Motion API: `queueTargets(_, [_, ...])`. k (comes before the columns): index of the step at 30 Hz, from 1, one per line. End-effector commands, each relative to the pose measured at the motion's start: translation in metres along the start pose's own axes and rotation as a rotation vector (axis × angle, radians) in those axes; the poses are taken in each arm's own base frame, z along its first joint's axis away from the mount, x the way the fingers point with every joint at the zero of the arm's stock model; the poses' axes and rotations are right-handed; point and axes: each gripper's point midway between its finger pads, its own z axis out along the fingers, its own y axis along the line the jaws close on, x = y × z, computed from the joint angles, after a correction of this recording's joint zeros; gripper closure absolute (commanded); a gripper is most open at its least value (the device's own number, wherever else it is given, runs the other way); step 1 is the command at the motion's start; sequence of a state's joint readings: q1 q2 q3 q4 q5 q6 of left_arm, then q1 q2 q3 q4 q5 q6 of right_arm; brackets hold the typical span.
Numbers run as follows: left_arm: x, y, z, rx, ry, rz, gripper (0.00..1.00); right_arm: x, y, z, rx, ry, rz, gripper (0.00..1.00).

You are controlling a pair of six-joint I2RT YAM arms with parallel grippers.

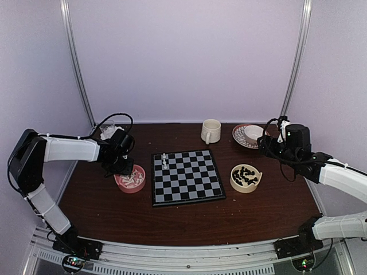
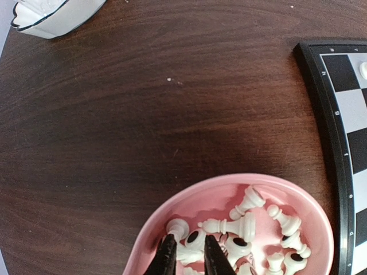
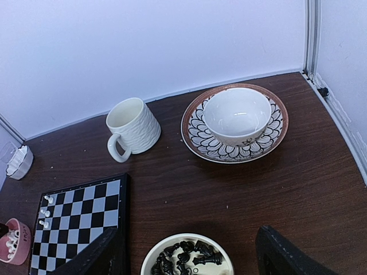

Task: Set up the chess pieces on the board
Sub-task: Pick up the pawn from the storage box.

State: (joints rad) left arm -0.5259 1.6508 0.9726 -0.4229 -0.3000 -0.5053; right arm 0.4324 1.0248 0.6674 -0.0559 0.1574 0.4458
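Note:
Several white chess pieces [image 2: 269,226] lie heaped in a pink bowl [image 2: 229,180] left of the board [image 1: 188,177]. My left gripper [image 2: 186,255] reaches into that bowl, its two dark fingers shut on one white piece [image 2: 195,247] lying on its side. A few white pieces [image 1: 164,160] stand at the board's far left corner. Black chess pieces [image 3: 189,260] fill a cream bowl [image 3: 152,252] right of the board. My right gripper [image 3: 186,258] hovers open near the patterned plate, holding nothing.
A white ribbed mug [image 3: 133,130] and a patterned plate [image 3: 195,134] carrying a white bowl [image 3: 236,114] stand behind the board. A small white dish [image 2: 51,17] sits at the back left. White walls enclose the table on three sides.

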Motion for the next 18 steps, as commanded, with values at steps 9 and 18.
queueTargets(9, [-0.0077, 0.0066, 0.0057, -0.03, 0.012, -0.005, 0.82, 0.0024, 0.0026, -0.0005, -0.012, 0.001, 0.005, 0.18])
queueTargets(18, [-0.0046, 0.0126, 0.0098, -0.062, 0.038, 0.0, 0.82, 0.002, 0.0023, -0.0013, -0.011, -0.002, 0.005, 0.18])
